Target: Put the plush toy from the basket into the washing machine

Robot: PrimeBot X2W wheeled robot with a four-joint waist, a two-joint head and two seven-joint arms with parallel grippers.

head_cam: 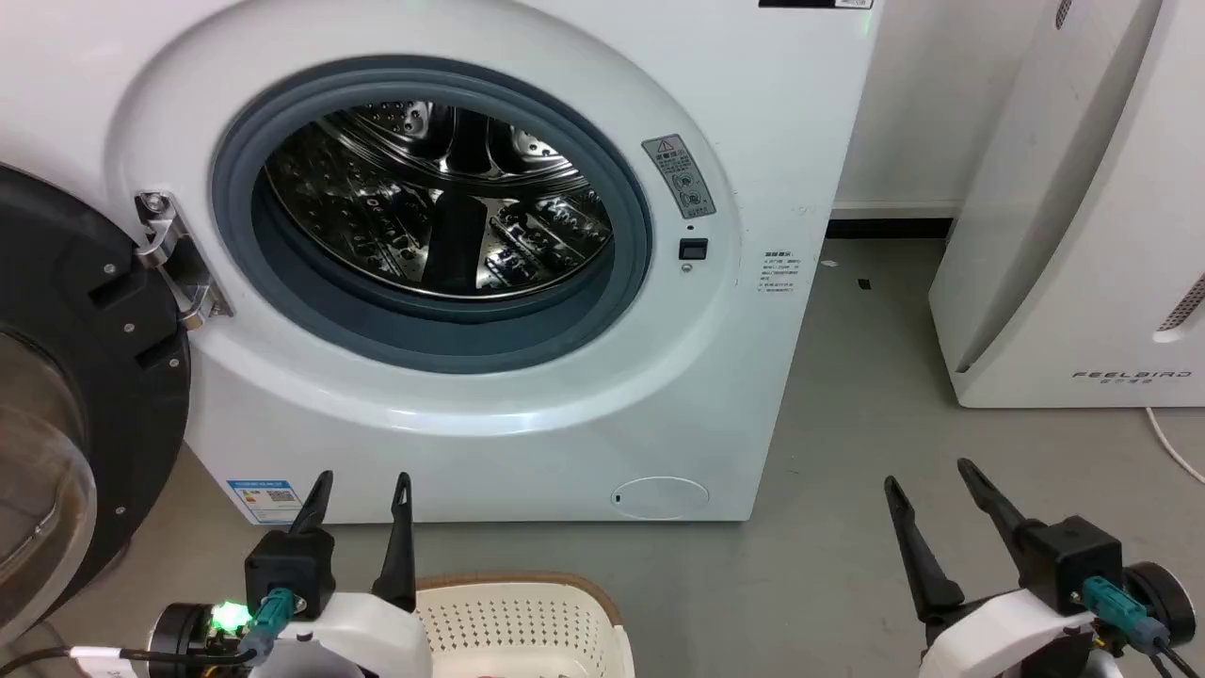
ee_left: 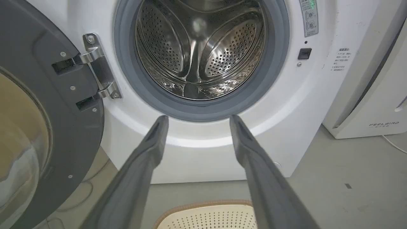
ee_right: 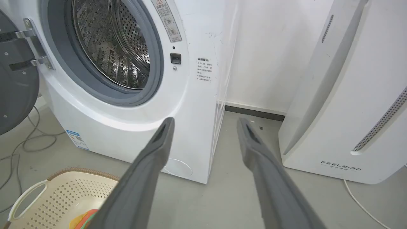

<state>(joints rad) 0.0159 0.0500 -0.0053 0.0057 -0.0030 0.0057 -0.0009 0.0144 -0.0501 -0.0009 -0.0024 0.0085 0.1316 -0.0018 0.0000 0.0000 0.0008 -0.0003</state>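
Observation:
The white washing machine (head_cam: 471,424) stands straight ahead, its black-rimmed glass door (head_cam: 85,377) swung open to the left and the steel drum (head_cam: 442,198) bare. The cream perforated basket (head_cam: 527,612) sits on the floor just in front of it, below the porthole. Inside it a corner of the plush toy (ee_right: 83,219) shows orange and green behind my right finger. My left gripper (head_cam: 364,480) hovers open above the basket's left rim, fingers pointing at the machine. My right gripper (head_cam: 927,471) is off to the right over bare floor, fingers apart and holding nothing.
A white FEELBIRD appliance (head_cam: 1083,235) stands at the right, with a strip of grey floor (head_cam: 847,377) between it and the machine. Grey cables (ee_right: 19,149) lie on the floor under the open door. A white cord (head_cam: 1172,443) trails from the appliance.

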